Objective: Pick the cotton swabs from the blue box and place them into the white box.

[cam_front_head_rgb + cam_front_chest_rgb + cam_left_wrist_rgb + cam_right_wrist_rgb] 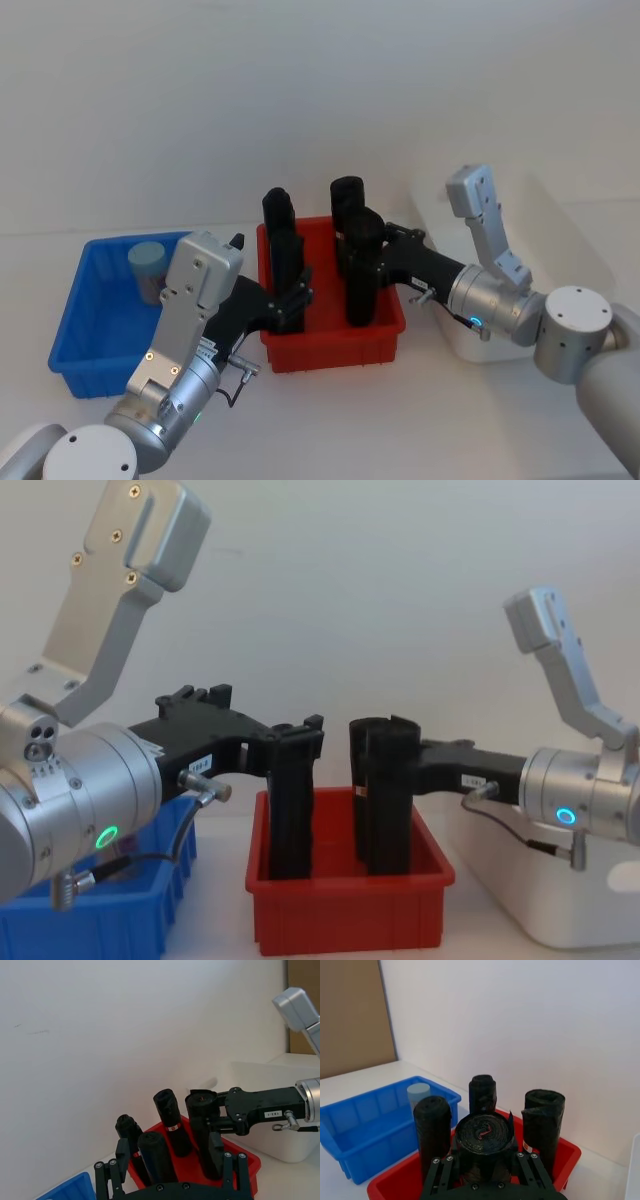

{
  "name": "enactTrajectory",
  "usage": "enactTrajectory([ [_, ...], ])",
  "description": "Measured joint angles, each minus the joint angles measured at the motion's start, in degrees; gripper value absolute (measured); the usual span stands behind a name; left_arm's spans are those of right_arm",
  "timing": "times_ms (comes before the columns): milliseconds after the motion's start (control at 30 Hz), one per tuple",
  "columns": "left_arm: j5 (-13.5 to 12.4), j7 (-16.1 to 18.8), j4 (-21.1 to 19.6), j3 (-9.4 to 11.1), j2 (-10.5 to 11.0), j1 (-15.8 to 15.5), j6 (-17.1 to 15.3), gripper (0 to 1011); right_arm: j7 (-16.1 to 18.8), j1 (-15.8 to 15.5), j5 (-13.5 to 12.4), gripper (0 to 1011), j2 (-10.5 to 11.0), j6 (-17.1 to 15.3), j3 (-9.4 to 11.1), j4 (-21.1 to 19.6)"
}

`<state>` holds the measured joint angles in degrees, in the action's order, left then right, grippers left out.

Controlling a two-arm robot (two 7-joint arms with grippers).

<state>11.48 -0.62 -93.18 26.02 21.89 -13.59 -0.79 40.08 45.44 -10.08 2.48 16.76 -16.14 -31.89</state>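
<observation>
Inside the blue box [75, 320] stands one tub of cotton swabs [148, 268]: probably light, rigid, slippery, best gripped round its body. Left gripper [292, 292] is open around a black roll and right gripper [362, 262] clenches another in the red bin [335, 345].

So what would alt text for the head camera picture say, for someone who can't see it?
Two robot grippers, the left open around a black roll, the right clamping another, are at a red bin. A blue box on the left holds one cotton swab tub; a white box sits on the right.
</observation>
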Motion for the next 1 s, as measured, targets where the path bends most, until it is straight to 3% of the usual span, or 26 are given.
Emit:
enactTrajectory([
  [100, 0.0, 0.0, 0.0, 0.0, 0.0, 0.0, 0.0, 1004, -0.41, -1.4, -0.48, 504, 0.45, -0.54, 0.09, -3.01],
  [367, 0.0, 0.0, 0.0, 0.0, 0.0, 0.0, 0.0, 1004, -4.07, -8.13, -2.82, 504, 2.59, -2.58, 0.62, -17.61],
  [400, 0.0, 0.0, 0.0, 0.0, 0.0, 0.0, 0.0, 1004, -4.07, -8.13, -2.82, 504, 2.59, -2.58, 0.62, -17.61],
  [733, 0.0, 0.0, 0.0, 0.0, 0.0, 0.0, 0.0, 1004, -11.89, -15.0, -4.25, 504, 4.96, -4.35, 1.46, -32.15],
  [1000, 0.0, 0.0, 0.0, 0.0, 0.0, 0.0, 0.0, 1004, -18.23, -18.79, -4.67, 504, 6.72, -5.54, 2.52, -39.78],
])
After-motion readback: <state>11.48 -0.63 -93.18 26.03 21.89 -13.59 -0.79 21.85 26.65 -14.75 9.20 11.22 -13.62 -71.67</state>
